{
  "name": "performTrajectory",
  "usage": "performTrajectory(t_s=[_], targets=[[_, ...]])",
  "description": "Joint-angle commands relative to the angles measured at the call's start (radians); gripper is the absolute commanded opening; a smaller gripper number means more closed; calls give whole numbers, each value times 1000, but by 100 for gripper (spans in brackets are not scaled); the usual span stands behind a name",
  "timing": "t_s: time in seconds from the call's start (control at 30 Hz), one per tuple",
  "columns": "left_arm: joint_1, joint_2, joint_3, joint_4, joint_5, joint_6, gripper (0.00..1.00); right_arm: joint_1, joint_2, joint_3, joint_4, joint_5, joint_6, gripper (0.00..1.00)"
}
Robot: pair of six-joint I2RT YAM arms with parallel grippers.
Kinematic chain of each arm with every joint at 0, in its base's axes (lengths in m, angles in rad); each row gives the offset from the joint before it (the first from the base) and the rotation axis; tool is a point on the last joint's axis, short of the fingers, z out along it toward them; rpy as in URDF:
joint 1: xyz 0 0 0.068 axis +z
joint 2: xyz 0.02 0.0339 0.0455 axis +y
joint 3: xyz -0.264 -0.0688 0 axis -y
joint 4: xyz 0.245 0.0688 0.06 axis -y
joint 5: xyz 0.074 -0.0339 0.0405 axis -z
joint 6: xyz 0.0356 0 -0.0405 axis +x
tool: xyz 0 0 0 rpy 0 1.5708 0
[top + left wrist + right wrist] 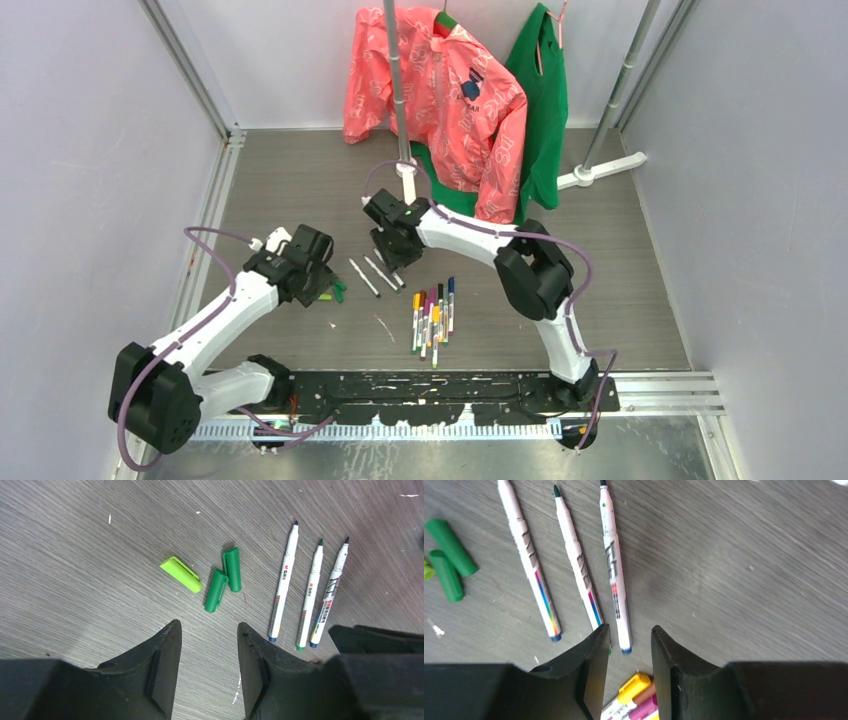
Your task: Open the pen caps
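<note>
Three pen caps lie loose on the table, one light green (181,574) and two dark green (232,569) (216,590); they show as a green spot (338,291) from above. My left gripper (209,630) hovers just short of them, open and empty. Three uncapped pens (529,560) (576,562) (614,565) lie side by side to their right, tips pointing away. My right gripper (630,632) is open over the blue tail end of the rightmost one, holding nothing. A bundle of capped pens (432,315) lies nearer the arm bases, its yellow cap (634,687) showing between my right fingers.
A pink jacket (440,100) and a green garment (545,110) hang on a rack at the back, its pole (398,80) just behind my right gripper. The rack's white foot (600,170) rests at the back right. Walls close in both sides.
</note>
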Motion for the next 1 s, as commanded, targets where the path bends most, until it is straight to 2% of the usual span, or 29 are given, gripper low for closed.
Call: performTrajectory(t_s=[0.0,0.13,0.37,0.5,0.73,0.97], targets=[[1,-49,18,-6,-30,-16,47,-4,-191,-34,-24,68,59,42],[-12,-57,17,19,-28,8,47,-6,-283,-136,-40,138,124,45],[-85,-69,48,31,-77,43,48,-8,-467,-356,-40,249,275,45],[-129,-67,42,96,-82,82,48,-8,-562,-477,-29,273,326,45],[-178,-18,65,135,-83,144,48,-8,-632,-648,-3,249,395,45],[-199,-18,51,161,-89,144,48,1,-639,-739,49,203,440,44]])
